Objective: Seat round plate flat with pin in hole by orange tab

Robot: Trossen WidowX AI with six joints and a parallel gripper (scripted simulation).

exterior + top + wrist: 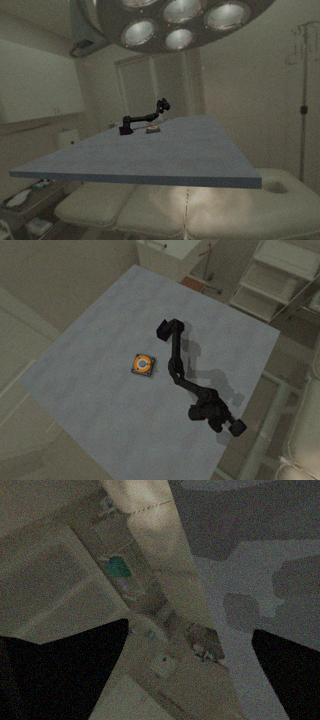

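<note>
the round plate (142, 364) sits on its grey base (134, 370) near the table's (108, 405) middle, toward the left edge. the gripper (163, 330) hangs well apart toward the far corner, fingers spread wide, holding nothing. best to descend squarely over the rim beside the orange tab before turning it.
</note>
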